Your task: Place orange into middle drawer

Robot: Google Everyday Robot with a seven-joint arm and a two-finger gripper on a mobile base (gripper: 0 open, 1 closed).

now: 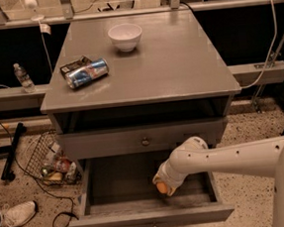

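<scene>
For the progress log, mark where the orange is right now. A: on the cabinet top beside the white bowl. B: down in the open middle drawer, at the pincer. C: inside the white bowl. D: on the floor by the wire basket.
B: the orange shows at the tip of the pincer, low inside the open middle drawer.

Grey cabinet (177,62) on a speckled floor (253,140), dimly lit.
A wire basket (42,155) of clutter and black cables (62,221) lie left; a grey ledge (260,73) runs behind.
</scene>
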